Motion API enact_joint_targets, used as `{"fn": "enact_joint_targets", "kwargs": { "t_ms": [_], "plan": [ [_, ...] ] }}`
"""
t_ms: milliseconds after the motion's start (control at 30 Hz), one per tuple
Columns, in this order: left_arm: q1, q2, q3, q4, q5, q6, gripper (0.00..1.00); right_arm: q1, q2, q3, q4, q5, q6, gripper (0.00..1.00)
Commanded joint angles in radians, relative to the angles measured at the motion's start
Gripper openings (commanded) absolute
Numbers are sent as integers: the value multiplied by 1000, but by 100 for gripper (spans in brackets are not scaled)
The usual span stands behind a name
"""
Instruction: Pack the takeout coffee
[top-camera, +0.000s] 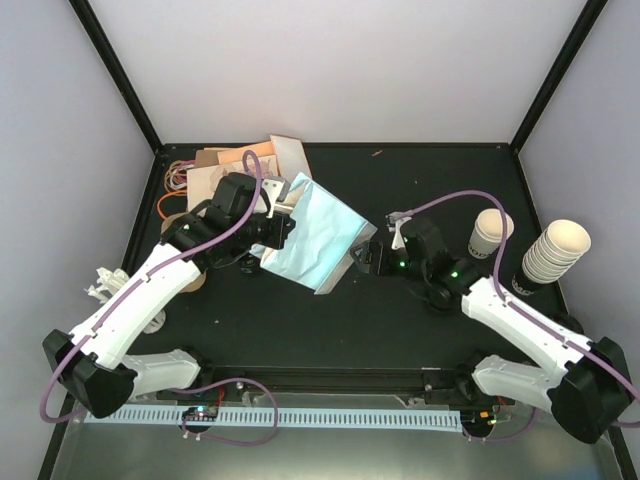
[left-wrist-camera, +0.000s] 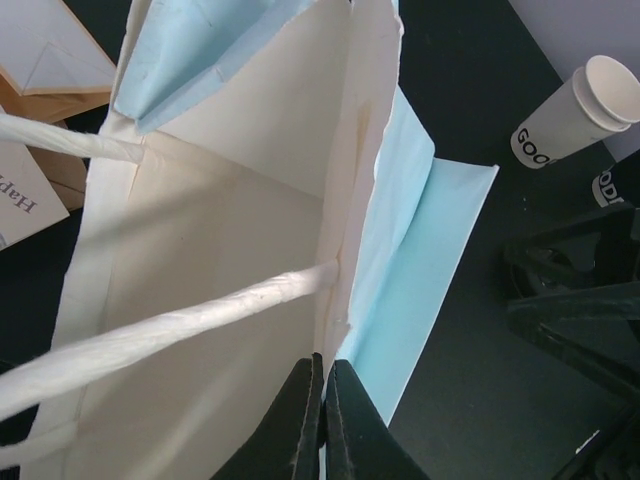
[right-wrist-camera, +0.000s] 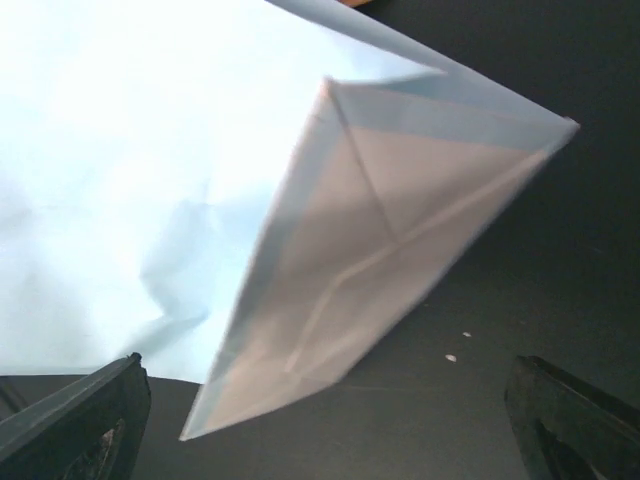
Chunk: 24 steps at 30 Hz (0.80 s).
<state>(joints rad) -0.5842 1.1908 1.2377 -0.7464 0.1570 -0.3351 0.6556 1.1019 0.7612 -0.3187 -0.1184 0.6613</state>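
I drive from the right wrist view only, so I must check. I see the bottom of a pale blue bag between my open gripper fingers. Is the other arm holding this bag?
Observer: Yes. The left wrist view shows the left gripper shut on the rim of the blue bag, at its open mouth.
Operator: Thank you. Do you see a cup with a black lid anywhere?
Observer: No, no view shows one. The top view shows only two stacks of lidless cups, both standing to the right of the right gripper.
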Motion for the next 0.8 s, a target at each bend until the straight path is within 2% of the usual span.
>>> {"fn": "enact_joint_targets", "kwargs": {
  "t_ms": [0, 100, 300, 533, 767],
  "plan": [
    [-6, -22, 24, 6, 6, -7, 2, 12, -10, 1, 110, -74, 9, 100],
    [-6, -26, 18, 24, 19, -10, 2, 20, 70, 48, 48, -21, 41, 100],
    [-6, -27, 7, 44, 33, -14, 1, 61, 143, 71, 88, 11, 114, 100],
    [-5, -36, 9, 48, 37, -8, 2, 67, 204, 105, -4, 141, 88, 100],
    [-6, -66, 9, 41, 16, 4, 2, 64, 133, -4, 32, 115, 23, 100]
  ]
}}
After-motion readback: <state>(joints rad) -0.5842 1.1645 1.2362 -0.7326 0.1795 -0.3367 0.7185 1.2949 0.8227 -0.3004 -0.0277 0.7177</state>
